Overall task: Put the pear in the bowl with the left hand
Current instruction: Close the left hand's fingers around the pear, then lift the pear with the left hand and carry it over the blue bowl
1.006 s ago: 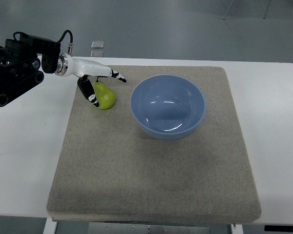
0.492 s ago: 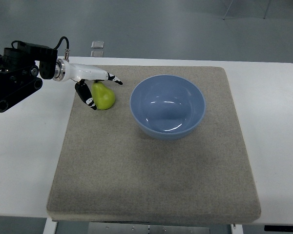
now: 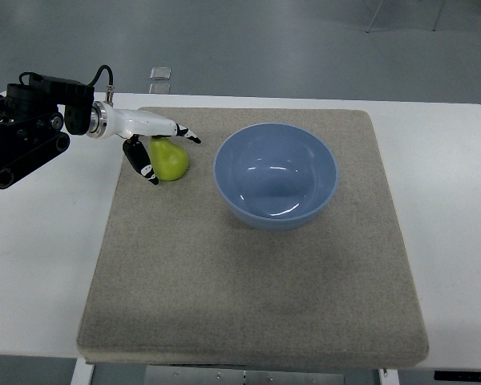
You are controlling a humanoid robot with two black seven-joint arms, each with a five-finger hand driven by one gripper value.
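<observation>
Left hand (image 3: pixel 154 144): reaches in from the left edge at the far left of the mat; its fingers (image 3: pixel 184 132) are spread around the pear, one lying over the far side and a dark thumb hanging at the pear's left. It looks open, not clamped; whether any pad touches the fruit cannot be told.
Pear (image 3: pixel 170 159): yellow-green, resting on the grey mat (image 3: pixel 248 273) at its far left, just left of the bowl, not yet lifted.
Bowl (image 3: pixel 276 175): blue, empty, on the mat right of the pear and close to it.
Right hand: not in view.
Risk, loose grip: with the fingers this wide, closing unevenly would likely roll the rounded pear out toward the near side.
Risk, push: the thumb could nudge the pear right into the bowl's wall and shift the bowl.
Risk, carry: a shallow pinch might drop the fruit short of the rim, onto the mat or the white bench (image 3: pixel 40 241).
</observation>
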